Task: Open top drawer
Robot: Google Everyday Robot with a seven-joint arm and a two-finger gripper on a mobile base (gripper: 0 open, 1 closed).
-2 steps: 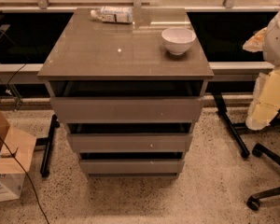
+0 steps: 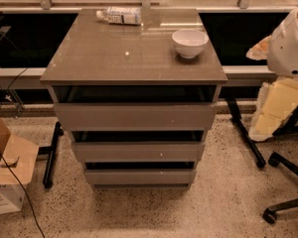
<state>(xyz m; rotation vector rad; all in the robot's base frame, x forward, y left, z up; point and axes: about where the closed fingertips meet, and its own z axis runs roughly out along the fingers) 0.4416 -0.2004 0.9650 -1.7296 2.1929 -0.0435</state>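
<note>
The cabinet [image 2: 129, 53] stands in the middle of the view with three handleless grey-brown drawers. The top drawer [image 2: 134, 116] is the uppermost wide front panel. A dark gap shows between it and the cabinet top, and its panel stands further forward than the two lower drawers [image 2: 138, 151]. My gripper is in view. It and a white rounded part of my arm [image 2: 290, 43] show at the right edge, apart from the cabinet.
A white bowl [image 2: 189, 42] and a lying plastic bottle [image 2: 120, 15] rest on the cabinet top. A cardboard box [image 2: 5, 175] and cable lie on the floor at left. Chair legs with castors [image 2: 283, 192] are at right. A railing runs behind.
The white arm part at the right edge reaches slightly further into view. The cabinet and drawers look the same.
</note>
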